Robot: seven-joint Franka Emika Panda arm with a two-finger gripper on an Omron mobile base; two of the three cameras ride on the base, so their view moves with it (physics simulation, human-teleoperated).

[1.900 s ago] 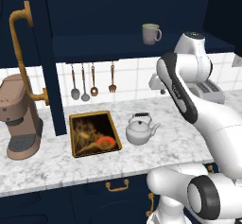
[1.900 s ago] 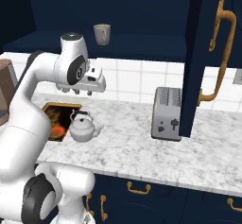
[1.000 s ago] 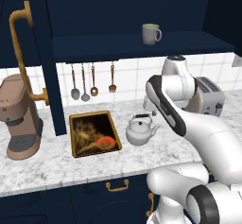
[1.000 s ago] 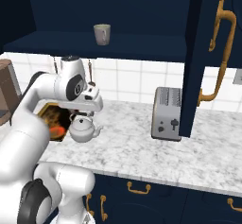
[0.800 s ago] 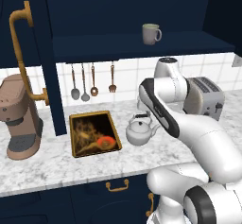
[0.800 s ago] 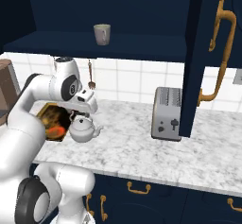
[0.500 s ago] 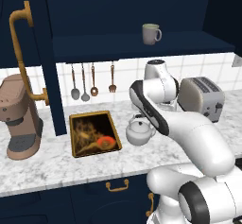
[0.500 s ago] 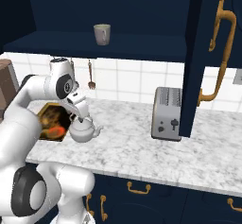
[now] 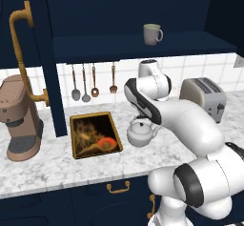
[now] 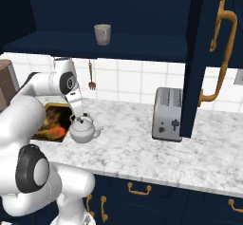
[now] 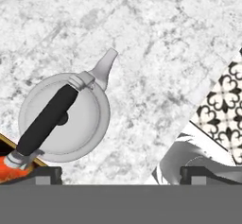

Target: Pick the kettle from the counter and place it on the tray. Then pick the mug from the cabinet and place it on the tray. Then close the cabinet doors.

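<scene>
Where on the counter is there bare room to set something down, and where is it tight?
Bare counter lies between the kettle and the toaster, and along the front edge. It is crowded at the tray, with the kettle close beside it and the open gripper low over the kettle.

There are no words, letters, numbers or signs to read anywhere here.
</scene>
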